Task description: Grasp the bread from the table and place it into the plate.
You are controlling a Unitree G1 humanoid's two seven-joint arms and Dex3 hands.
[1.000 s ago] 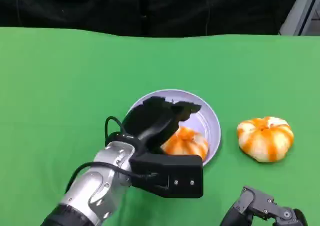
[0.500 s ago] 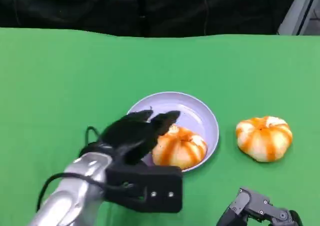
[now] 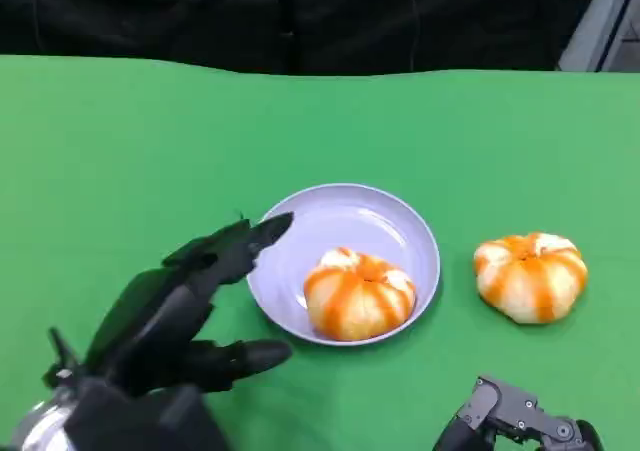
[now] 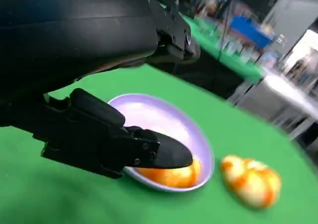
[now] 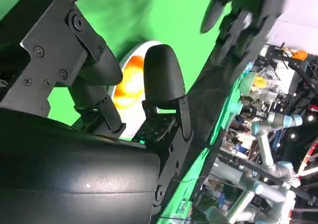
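One bread [image 3: 358, 293] sits in the plate [image 3: 345, 211], just beyond the left hand [image 3: 185, 306], whose fingers are spread and hold nothing. Second bread [image 3: 530, 275] lies on the table [image 3: 120, 151], up past the right hand [image 3: 515, 419]; can't tell how that hand's fingers lie. Right hand is nearer it. Round, no long axis.

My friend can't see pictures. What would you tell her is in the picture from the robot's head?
A bread roll with orange stripes sits in a pale purple plate on a green table. A second striped roll lies on the table to the plate's right. The robot's black left hand hovers open beside the plate's left edge, holding nothing.
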